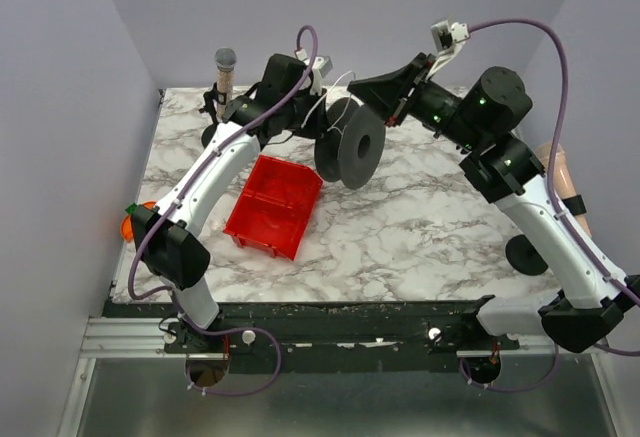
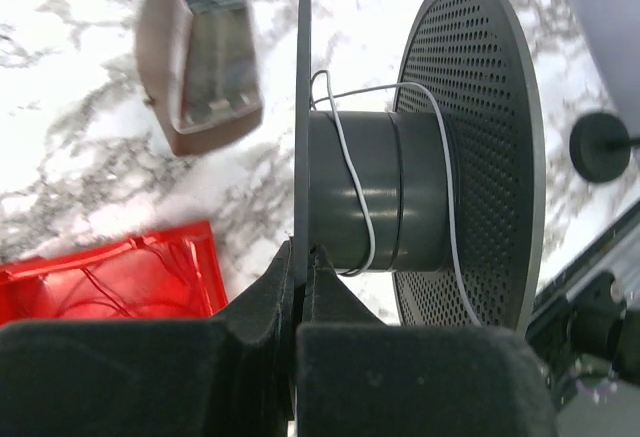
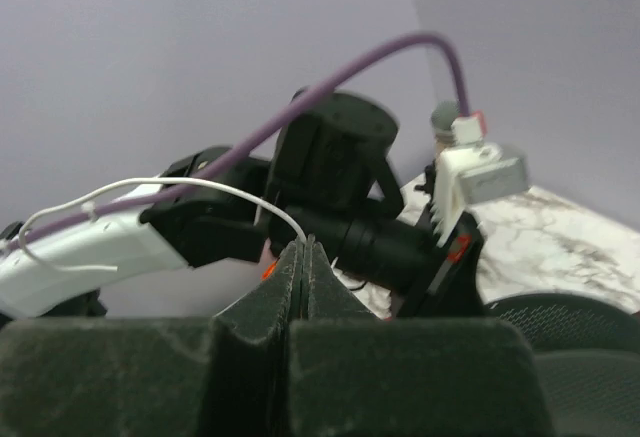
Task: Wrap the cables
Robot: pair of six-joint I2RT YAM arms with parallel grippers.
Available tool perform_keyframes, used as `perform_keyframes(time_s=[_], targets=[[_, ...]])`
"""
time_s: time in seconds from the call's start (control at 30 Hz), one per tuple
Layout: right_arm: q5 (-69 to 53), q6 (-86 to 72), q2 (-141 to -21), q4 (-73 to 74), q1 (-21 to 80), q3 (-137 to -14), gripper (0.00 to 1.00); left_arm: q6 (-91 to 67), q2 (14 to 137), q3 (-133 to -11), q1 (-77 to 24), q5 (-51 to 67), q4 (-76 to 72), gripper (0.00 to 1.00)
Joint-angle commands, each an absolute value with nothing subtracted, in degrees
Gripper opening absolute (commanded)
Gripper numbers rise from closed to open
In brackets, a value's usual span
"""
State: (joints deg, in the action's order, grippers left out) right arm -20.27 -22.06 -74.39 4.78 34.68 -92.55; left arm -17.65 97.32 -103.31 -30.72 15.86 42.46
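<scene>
A black round spool [image 1: 352, 144] is held up on edge over the middle back of the marble table. In the left wrist view its hub [image 2: 375, 189] carries a couple of loose turns of thin white cable [image 2: 352, 182]. My left gripper [image 2: 300, 257] is shut on the spool's thin flange [image 2: 301, 107]. My right gripper [image 3: 306, 247] is raised above the spool and shut on the white cable [image 3: 180, 186], which arcs left from its fingertips. In the top view the cable [image 1: 322, 105] loops between the two grippers.
A red bin [image 1: 273, 204] lies front left of the spool, with thin wires inside [image 2: 110, 287]. A brown block [image 2: 205, 57] lies behind the spool. A black round base [image 1: 527, 254] stands at the right. A microphone-like post [image 1: 225, 67] stands back left.
</scene>
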Motion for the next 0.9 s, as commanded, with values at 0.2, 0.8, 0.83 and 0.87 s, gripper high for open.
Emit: perform_keyframes(time_s=[0.2, 0.8, 0.83, 0.87], targets=[[-25.7, -31.1, -72.7, -8.8, 39.9, -75.9, 0.01, -25.0, 99.8, -114.1, -23.7, 14.6, 32.8, 0.00], [-27.4, -54.7, -72.2, -34.9, 31.5, -44.4, 0.01, -26.1, 94.5, -113.3, -17.1, 23.0, 31.7, 0.00], [-27.8, -56.4, -72.8, -37.2, 30.8, -43.3, 0.01, -25.9, 94.0, -112.9, -17.1, 23.5, 31.7, 0.00], [-27.9, -58.2, -73.3, -39.4, 29.7, -41.7, 0.01, -25.8, 93.7, -112.7, -17.1, 23.7, 31.7, 0.00]])
